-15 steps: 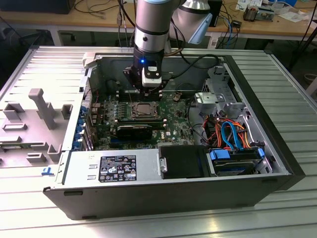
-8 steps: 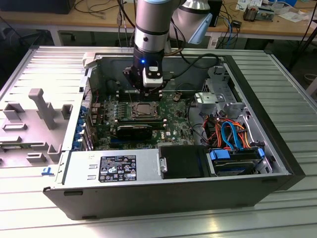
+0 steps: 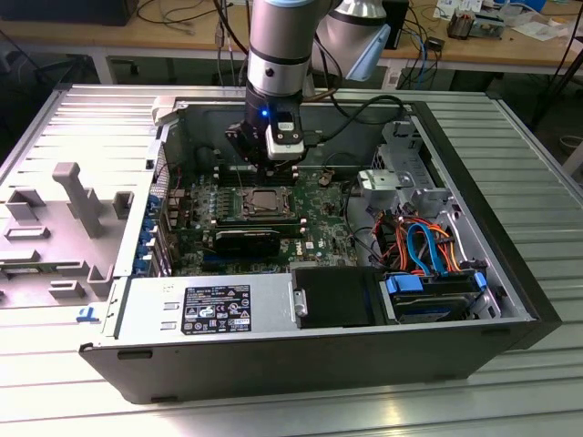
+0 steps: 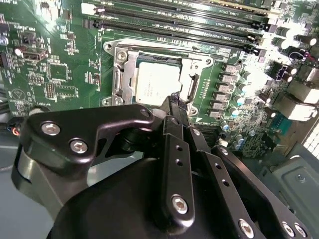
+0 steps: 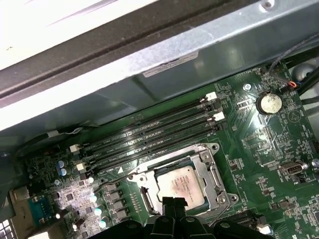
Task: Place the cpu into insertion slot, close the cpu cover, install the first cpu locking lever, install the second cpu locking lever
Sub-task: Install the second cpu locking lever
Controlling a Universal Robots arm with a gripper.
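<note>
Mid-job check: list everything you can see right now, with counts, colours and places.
Green circuit board: one, green, inside the dark open computer case.
Flat square silver-grey cpu: one, silver-grey, mid-board.
Thin silver metal cpu cover frame: one, silver, lying around the cpu.
Long narrow black memory slots: four, black, beside the cover.
Round silver coin battery: one, silver, on the board.
Blue and orange cables: several, at the exterior view's right.
Black end effector: one, black, shut, above the cpu's edge.
</note>
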